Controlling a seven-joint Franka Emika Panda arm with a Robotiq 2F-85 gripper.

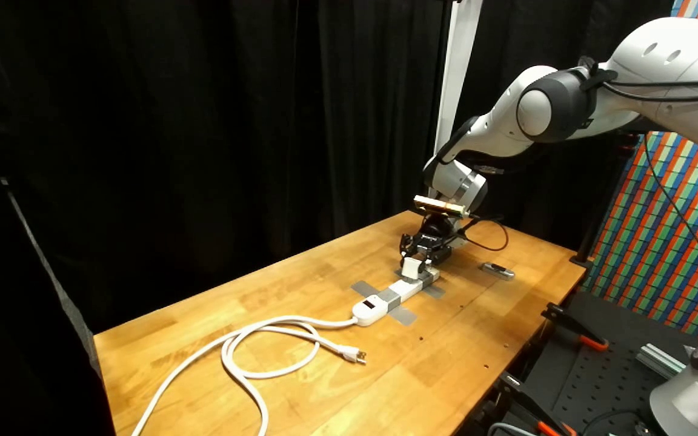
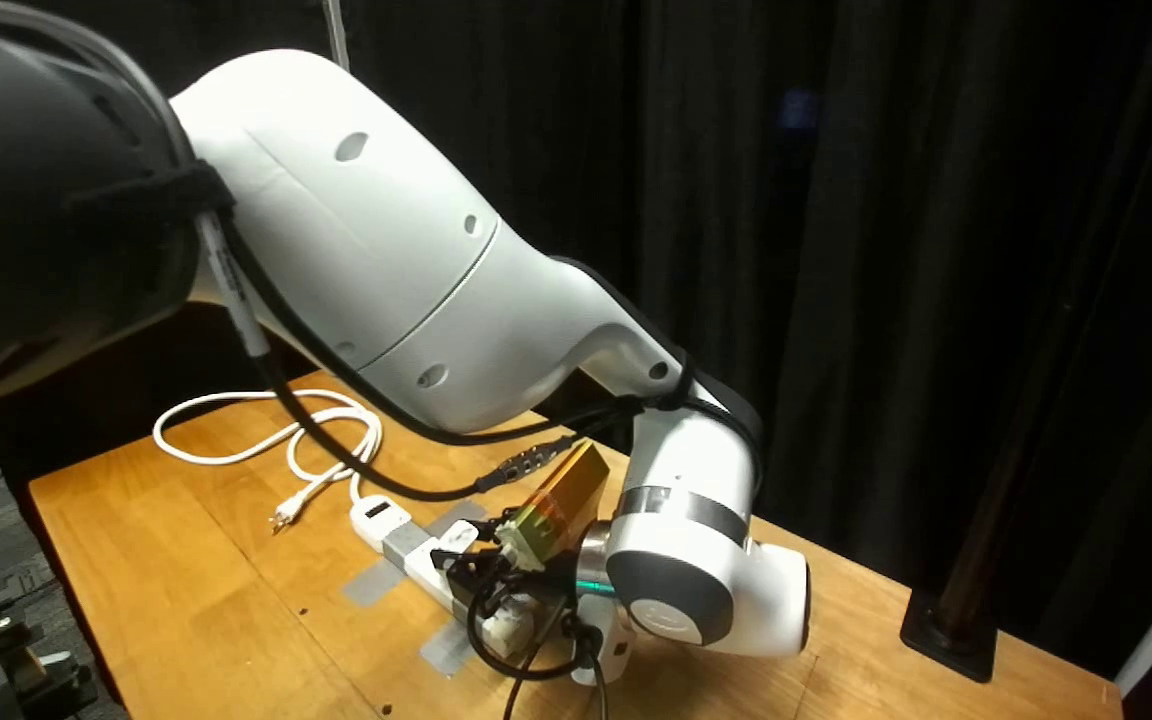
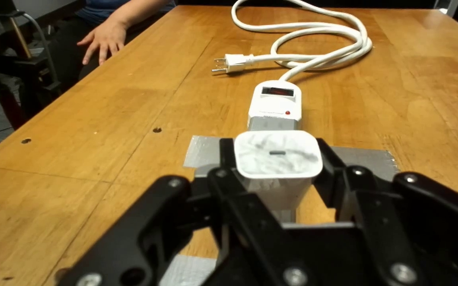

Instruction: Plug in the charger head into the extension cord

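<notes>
I've got the charger head [image 1: 411,267] pinched in the gripper [image 3: 277,153], port face showing in wrist view, over the ext cord [image 1: 406,290], toward the end away from its switch. Reads to me as the insertion step; can't tell if prongs are in, so I'm assuming not. Next move prob: line prongs up w/ slots, then push straight in, no tilt, b/c a skewed push could twist it in my grip. Ext cord's taped to the wooden table [image 1: 434,363] w/ grey tape [image 1: 403,315]; its white cable [image 3: 320,62] loops off to a plug [image 3: 235,62] lying loose on the wood. Small grey-and-dark item [image 1: 497,270] sits nearby. Rm: black curtains [image 1: 173,151], coloured panel [image 1: 634,254], clamps [image 1: 573,327] just beside the table, someone's forearm [image 3: 138,15] by the table edge.
</notes>
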